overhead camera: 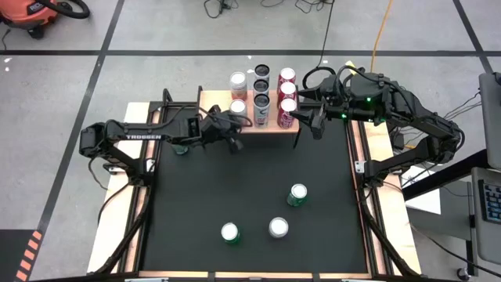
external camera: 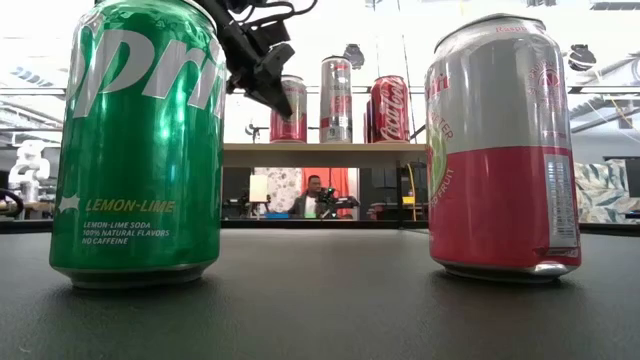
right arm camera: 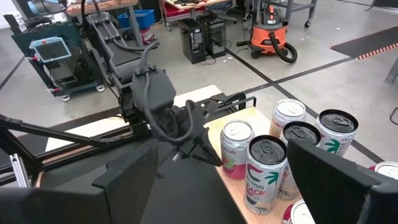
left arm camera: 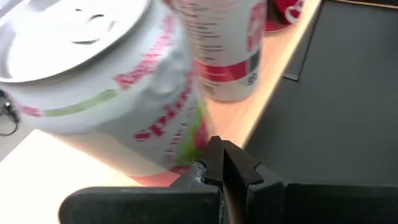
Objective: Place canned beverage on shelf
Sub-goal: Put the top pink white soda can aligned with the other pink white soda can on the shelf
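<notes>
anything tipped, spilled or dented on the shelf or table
Nothing stands out. The cans on the shelf stand upright in rows, and the cans on the black table are upright too. No spill shows.

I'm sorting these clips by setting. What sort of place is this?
Probably a robotics lab or workshop: concrete floor with black tape lines, an orange shop vacuum, equipment carts, and a second robot rig with a person behind the table.
</notes>
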Controlling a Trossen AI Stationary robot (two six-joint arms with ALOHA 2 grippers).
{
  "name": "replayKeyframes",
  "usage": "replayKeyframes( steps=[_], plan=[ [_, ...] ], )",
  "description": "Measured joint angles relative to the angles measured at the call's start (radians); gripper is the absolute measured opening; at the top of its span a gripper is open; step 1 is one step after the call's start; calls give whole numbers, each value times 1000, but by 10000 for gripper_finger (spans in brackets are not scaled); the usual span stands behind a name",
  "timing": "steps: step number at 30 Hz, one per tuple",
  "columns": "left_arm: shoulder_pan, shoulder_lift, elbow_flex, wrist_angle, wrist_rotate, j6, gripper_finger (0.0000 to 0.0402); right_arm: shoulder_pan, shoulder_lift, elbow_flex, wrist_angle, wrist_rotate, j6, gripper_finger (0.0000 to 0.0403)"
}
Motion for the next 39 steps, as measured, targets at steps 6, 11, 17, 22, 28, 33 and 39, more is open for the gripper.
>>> replayKeyframes(
  steps=[6, 11, 17, 22, 28, 33, 39],
  plan=[
    [42, 0, 0, 1, -1, 0, 1, 0, 0, -1, 0, 0, -1, 331],
    [62, 0, 0, 1, -3, 0, 1, 0, 0, -1, 0, 0, -1, 331],
    [76, 0, 0, 1, -3, 1, 1, 0, 0, -1, -2, 5, -1, 331],
    [87, 0, 0, 21, -3, 2, 1, -1, 0, -1, -8, 27, -1, 331],
    [95, -3, 0, 67, 28, 1, 1, 0, 0, -1, -8, 27, -5, 331],
    [78, -62, 14, -53, 54, -8, 1, 0, 0, -1, -8, 26, 1, 331],
    [97, -110, 10, -196, 17, -2, 1, 0, 0, -1, -8, 26, 1, 331]
  ],
)
